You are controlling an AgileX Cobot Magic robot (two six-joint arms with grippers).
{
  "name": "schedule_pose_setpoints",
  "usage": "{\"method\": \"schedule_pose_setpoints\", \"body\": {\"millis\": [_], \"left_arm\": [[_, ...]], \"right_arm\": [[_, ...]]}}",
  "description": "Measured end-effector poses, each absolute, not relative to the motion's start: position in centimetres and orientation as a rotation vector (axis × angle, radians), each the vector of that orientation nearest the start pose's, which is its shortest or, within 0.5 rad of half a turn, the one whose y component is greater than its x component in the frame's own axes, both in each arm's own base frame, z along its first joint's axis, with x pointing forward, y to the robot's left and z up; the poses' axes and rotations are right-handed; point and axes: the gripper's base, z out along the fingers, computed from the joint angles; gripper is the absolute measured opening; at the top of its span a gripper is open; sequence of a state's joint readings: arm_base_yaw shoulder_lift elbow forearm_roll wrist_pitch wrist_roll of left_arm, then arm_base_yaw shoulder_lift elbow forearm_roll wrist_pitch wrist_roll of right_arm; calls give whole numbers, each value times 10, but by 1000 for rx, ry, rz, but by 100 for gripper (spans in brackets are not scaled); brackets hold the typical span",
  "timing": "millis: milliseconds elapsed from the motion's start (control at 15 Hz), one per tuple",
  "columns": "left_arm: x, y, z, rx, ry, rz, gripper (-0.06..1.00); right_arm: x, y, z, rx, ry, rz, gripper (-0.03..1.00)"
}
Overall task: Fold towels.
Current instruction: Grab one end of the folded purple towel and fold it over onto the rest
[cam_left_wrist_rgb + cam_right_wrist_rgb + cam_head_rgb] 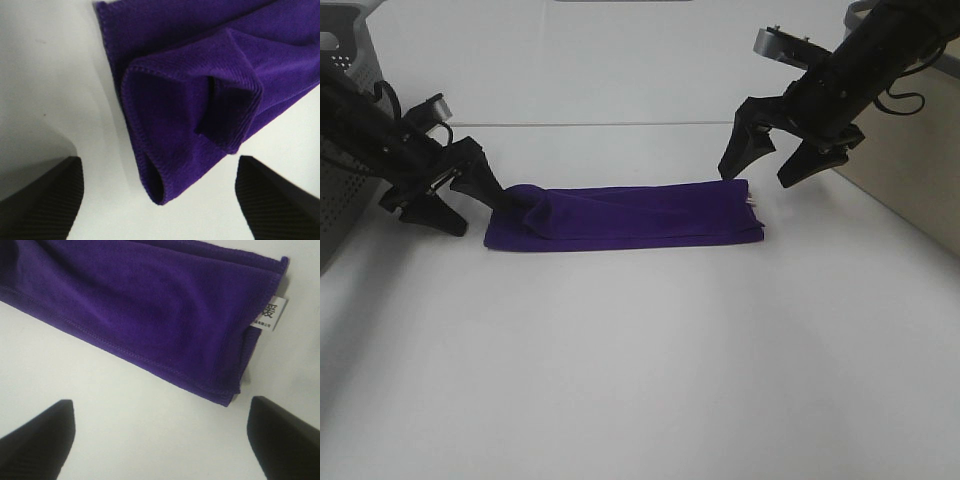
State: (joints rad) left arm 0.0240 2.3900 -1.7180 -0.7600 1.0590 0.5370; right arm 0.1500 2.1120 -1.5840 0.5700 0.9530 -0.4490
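The deep purple towel lies on the white table, folded into a long strip. Its left end is rumpled, with a loose fold standing up. Its white tag sticks out at the right end, also seen in the high view. My left gripper is open and empty, low beside the towel's left end. My right gripper is open and empty, just above and behind the right end. In both wrist views the black fingertips stand wide apart, clear of the cloth.
A grey perforated basket stands at the far left behind my left arm. A beige box stands at the right edge behind my right arm. The white table stretches toward the front.
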Motion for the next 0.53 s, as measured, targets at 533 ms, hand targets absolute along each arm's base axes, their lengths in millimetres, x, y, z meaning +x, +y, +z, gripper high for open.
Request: {"method": "schedule_pose_setpoints", "body": {"millis": [533], "left_arm": [[465, -135, 85, 232, 2822, -1074, 76]], "right_arm": [[420, 104, 178, -465, 2837, 671, 90]]}}
